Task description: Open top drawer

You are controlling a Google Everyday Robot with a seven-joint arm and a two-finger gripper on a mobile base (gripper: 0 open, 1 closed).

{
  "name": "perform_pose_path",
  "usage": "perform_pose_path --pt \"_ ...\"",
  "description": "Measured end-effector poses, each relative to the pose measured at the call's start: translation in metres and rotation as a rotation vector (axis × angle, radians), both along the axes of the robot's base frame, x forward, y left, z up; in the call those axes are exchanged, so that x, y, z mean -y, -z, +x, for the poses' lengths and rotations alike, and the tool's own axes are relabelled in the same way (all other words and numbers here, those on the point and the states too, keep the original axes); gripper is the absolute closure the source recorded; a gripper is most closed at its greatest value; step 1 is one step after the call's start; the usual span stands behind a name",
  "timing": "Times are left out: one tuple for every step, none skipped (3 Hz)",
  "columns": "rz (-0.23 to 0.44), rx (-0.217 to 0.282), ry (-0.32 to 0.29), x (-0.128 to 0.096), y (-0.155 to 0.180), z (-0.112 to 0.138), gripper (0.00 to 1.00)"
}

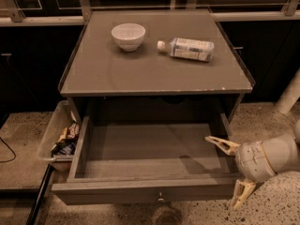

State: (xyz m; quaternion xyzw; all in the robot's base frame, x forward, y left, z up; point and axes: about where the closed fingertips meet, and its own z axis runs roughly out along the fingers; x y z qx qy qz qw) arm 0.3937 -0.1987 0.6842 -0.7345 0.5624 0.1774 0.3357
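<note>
Top drawer [140, 191] pulled out, deep grey box, hand [221, 172] at right front corner, fingers apart

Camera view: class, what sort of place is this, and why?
Probably an office kitchen or snack corner: a bowl and water bottle on a cabinet, a snack bin beside its open top drawer. The claw hovers open at the drawer's right side.

Grey cabinet top [140, 74], seen from the front. A white bowl [128, 35] is set upright near the back edge, left of centre. A plastic bottle [187, 48] is laid on its side toward the back right corner, cap pointed at the bowl. The gripper [232, 170] is held below the front right corner, fingers spread.
</note>
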Motion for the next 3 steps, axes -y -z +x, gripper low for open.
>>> perform_pose_path --pt "-0.050 0.072 -0.034 -0.005 -0.052 0.016 0.00" --pt "-0.087 0.121 -0.049 -0.004 -0.090 0.027 0.00" --pt "-0.110 0.189 -0.021 0.015 -0.141 0.045 0.00"
